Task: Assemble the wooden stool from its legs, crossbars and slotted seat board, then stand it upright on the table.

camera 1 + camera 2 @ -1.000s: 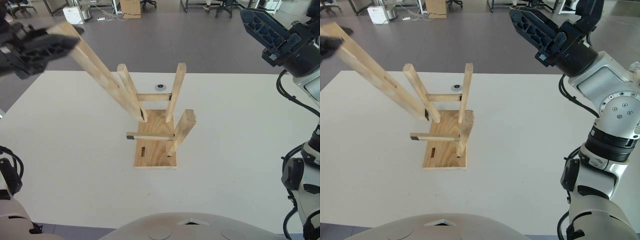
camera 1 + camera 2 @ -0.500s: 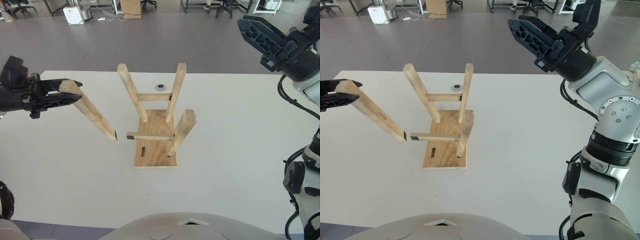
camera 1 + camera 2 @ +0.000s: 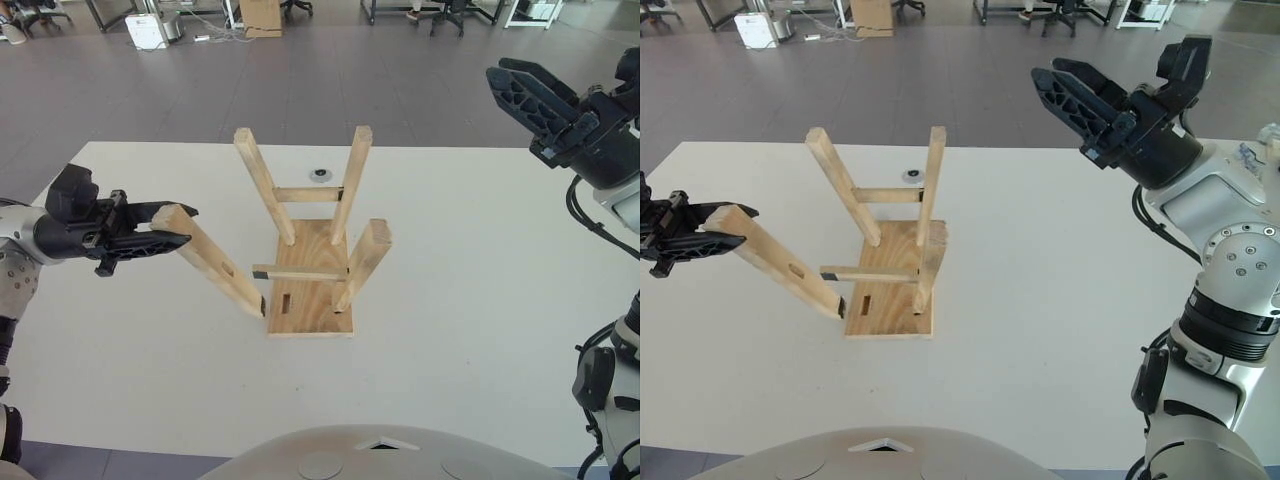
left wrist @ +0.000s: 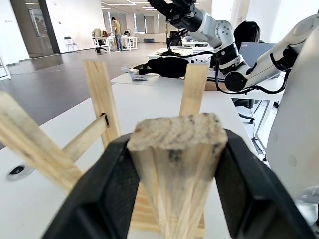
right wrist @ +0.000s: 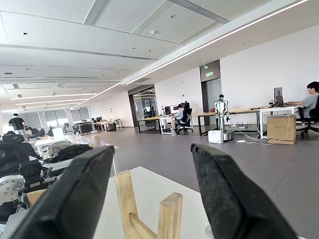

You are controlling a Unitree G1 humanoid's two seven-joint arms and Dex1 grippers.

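Leg (image 3: 215, 268) tilts in left gripper (image 3: 178, 225), tip beside seat board (image 3: 315, 318).

A small round object (image 3: 320, 175) lies on the white table (image 3: 480, 300); a cardboard box (image 3: 260, 14) stands on the floor (image 3: 400, 90) beyond.

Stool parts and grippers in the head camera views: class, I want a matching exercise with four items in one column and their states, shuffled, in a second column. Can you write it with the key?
Column one
A. loose leg
B. seat board
C. lower crossbar
D. right gripper

Column two
1. raised, open, holding nothing
2. lying flat on the table
3. tilted, top end clamped in the left gripper
4. level, one end in a fitted leg, the other end free

Pairs: A-3, B-2, C-4, D-1
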